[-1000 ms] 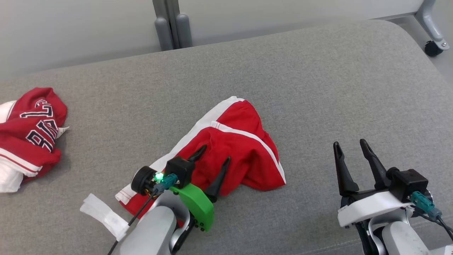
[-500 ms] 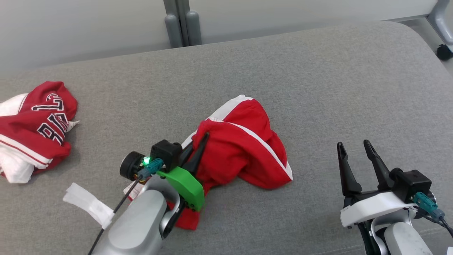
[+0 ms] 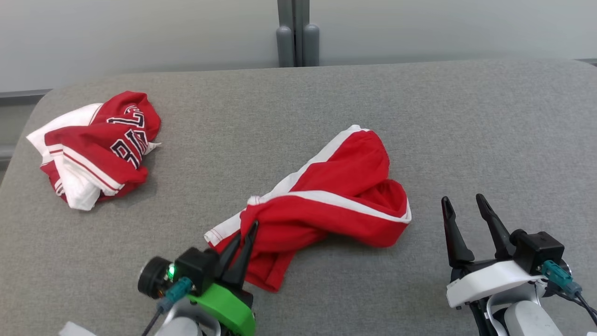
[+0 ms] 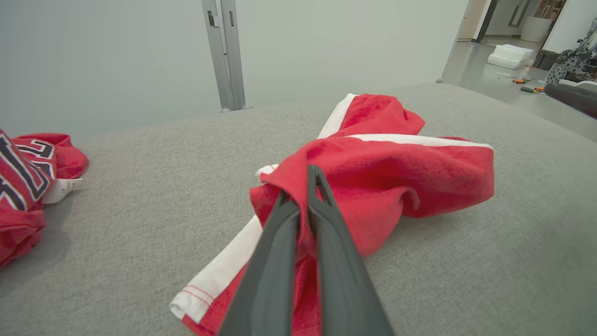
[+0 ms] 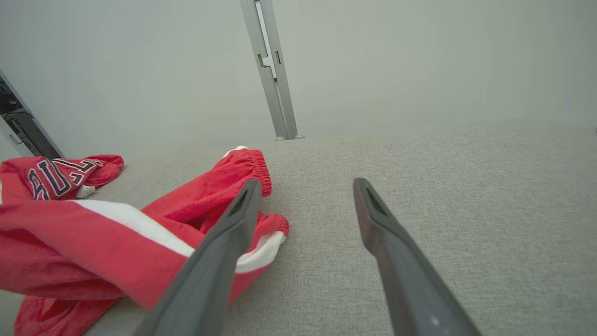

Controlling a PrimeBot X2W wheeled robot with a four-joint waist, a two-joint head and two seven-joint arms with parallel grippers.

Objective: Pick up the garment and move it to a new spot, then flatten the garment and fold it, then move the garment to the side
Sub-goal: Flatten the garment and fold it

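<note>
The garment (image 3: 336,196) is a pair of red shorts with white side stripes, lying crumpled and stretched across the middle of the grey cushion (image 3: 419,116). My left gripper (image 3: 245,231) is shut on a fold of its near left end; in the left wrist view the red cloth of the garment (image 4: 382,177) bunches around the closed fingertips (image 4: 313,179). My right gripper (image 3: 461,205) stands open at the lower right, apart from the cloth, with nothing between its fingers. The right wrist view has the garment (image 5: 140,242) to the left of the open right gripper (image 5: 305,186).
A second red and white jersey (image 3: 98,147) with dark lettering lies bunched at the far left of the cushion. A grey post (image 3: 297,35) stands behind the back edge against a pale wall. Bare grey fabric stretches to the right.
My left gripper went from open over the shorts to shut on their near end and pulled them back, stretching them out. The head camera swung, shifting the whole picture. The right gripper stayed open.
</note>
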